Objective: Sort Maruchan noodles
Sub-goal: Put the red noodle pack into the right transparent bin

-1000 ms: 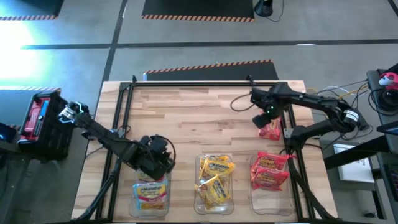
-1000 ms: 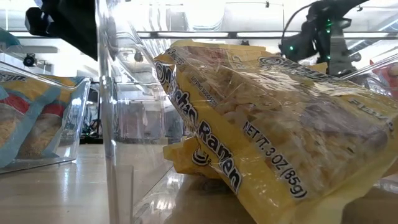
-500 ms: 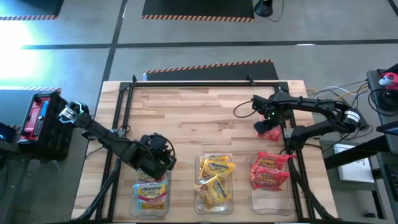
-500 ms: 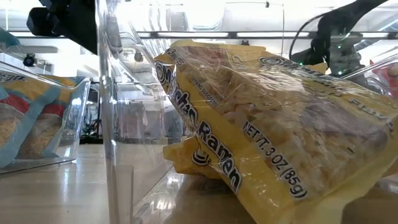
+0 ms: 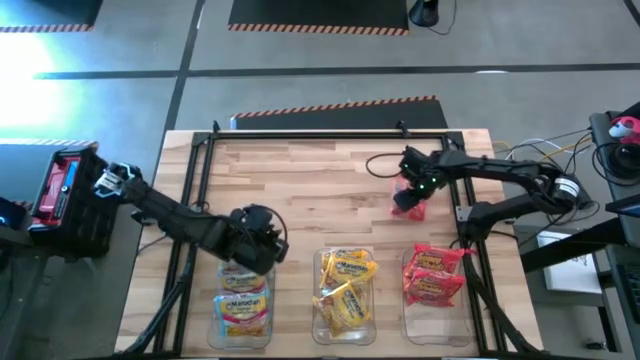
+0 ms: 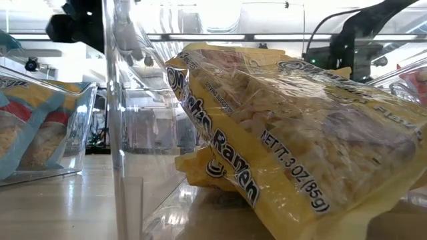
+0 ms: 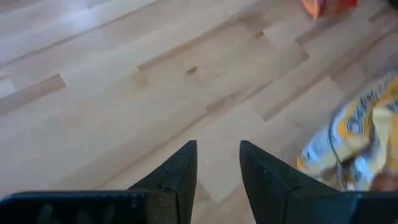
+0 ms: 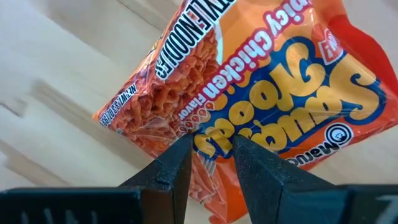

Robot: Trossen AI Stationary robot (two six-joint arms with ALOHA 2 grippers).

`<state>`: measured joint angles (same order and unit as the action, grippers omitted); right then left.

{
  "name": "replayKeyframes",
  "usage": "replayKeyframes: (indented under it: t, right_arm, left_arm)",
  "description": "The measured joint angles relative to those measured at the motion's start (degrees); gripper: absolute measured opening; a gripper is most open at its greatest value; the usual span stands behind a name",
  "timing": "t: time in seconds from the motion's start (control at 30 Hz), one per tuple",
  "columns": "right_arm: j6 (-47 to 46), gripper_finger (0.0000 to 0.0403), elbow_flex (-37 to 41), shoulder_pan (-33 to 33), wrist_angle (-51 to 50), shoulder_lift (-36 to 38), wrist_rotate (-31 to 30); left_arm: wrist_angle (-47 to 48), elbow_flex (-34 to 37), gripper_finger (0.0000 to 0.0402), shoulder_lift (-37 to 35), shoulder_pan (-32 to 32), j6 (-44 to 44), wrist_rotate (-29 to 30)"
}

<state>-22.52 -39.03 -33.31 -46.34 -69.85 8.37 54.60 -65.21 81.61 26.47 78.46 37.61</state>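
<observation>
1. Seen from above, a wooden table [image 5: 300, 180] holds three clear bins along its near edge. One holds pale blue packets [image 5: 243, 310], the middle one yellow packets [image 5: 345, 285], and the third red packets [image 5: 432, 275].

2. The right gripper [image 5: 408, 195] is over the far right part of the table, pinching a red packet [image 5: 408, 200]. Its wrist camera shows the two dark fingers [image 8: 171, 171] close together on the packet's edge, the narrow gap between them filled by wrapper.

3. The held red packet [image 8: 249, 106] hangs beyond the fingertips, its printed face toward the wrist camera. The lettering reads upside down and slanted there. Its long axis seems to run diagonally away from the fingers, though the packet is nearly square, so this is uncertain.

4. From above, the red packet's bin lies toward the near edge from the gripper, a short way off.

5. The step in hand looks like carrying this red packet toward the middle of the table. The next move calls for bringing the packet within the left gripper's reach.

6. The left gripper [image 5: 258, 235] hangs just beyond the far end of the blue packets' bin. Its fingers [image 7: 174, 174] stand a little apart with bare wood between them, holding nothing.

7. From table height, a yellow packet [image 6: 293, 140] inside its bin fills most of the view.
</observation>
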Motion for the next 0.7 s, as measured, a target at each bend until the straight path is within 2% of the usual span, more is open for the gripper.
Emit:
replayKeyframes:
  t: [0.3, 0.53, 0.7]
  right_arm:
    - [4.07, 0.0114, 0.22, 1.83, 9.95, -0.81, 3.80]
    - [7.44, 0.0114, 0.24, 5.28, 19.38, -3.83, 4.09]
    - [13.01, 0.0114, 0.18, 8.47, 26.24, -6.40, 4.28]
  left_arm:
    - [-9.99, 0.00, 0.0103, -0.36, -8.57, -10.51, -0.81]
    - [-24.77, 0.00, 0.0103, -0.34, -15.95, -26.23, -10.10]
    - [-25.78, 0.00, 0.0103, -0.32, -20.43, -31.60, -13.88]
